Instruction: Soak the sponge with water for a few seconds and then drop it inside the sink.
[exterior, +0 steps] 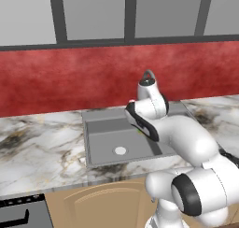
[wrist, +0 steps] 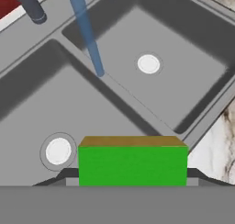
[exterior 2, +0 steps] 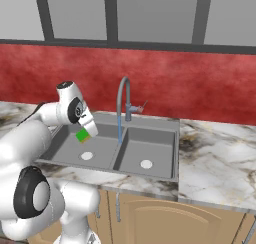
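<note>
While the jaws (exterior 2: 84, 136) hang above the larger basin of the sink (exterior 2: 165, 125), they are clamped on the sponge (exterior 2: 82, 135), whose green face and thin tan layer sit between the two dark tips in the hand view (wrist: 132, 164). Directly beneath the jaws lies the grey floor of that basin, with its white round drain (wrist: 58, 150) a little off to one side of the sponge. Beyond the jaws, past the ridge that divides the sink (wrist: 27, 76), the smaller basin holds a second white drain (wrist: 148, 64). The water (wrist: 89, 39) falls as a thin blue stream well apart from the sponge and lands by the dividing ridge; from the right base view the stream (exterior 2: 120, 125) drops from the arched grey faucet (exterior 2: 123, 95), to the side of the jaws and not touching the sponge. Around the sink spreads the marble table (exterior 2: 220, 158), and behind it a red wall (exterior 2: 200, 83). From the left base view the arm covers the jaws, with the sink (exterior: 100, 138) and faucet (exterior: 148, 75) around it.
</note>
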Controlling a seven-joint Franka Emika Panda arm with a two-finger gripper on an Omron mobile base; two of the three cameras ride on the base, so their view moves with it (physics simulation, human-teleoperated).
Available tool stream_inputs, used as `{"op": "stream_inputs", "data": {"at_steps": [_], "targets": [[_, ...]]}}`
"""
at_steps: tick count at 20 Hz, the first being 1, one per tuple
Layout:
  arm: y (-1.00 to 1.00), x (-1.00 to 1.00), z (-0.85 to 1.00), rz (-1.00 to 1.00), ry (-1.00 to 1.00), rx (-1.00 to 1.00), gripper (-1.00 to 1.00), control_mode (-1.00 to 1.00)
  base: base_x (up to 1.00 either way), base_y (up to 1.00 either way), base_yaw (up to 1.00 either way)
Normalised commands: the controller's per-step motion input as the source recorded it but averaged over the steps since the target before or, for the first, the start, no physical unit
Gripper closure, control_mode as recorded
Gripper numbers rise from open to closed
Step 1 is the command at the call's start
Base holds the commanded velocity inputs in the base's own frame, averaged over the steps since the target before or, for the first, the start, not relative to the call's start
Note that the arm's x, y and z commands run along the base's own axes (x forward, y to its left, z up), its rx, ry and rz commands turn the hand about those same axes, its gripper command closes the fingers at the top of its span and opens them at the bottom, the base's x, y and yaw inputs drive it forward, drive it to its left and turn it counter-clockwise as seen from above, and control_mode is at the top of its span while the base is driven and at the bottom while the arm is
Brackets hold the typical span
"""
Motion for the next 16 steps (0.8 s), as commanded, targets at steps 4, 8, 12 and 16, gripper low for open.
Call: {"op": "stream_inputs", "data": {"at_steps": [4, 8, 12, 16], "targets": [[-0.10, 0.23, -0.06, -0.28, -0.07, -0.02, 1.00, -1.00, 0.00, 0.00, 0.00], [0.00, 0.16, -0.06, -0.20, -0.06, -0.01, 1.00, -1.00, 0.00, 0.00, 0.00], [0.00, 0.07, -0.05, -0.16, -0.05, 0.00, 1.00, -1.00, 0.00, 0.00, 0.00], [0.00, 0.00, 0.00, -0.09, 0.00, 0.00, 1.00, -1.00, 0.00, 0.00, 0.00]]}}
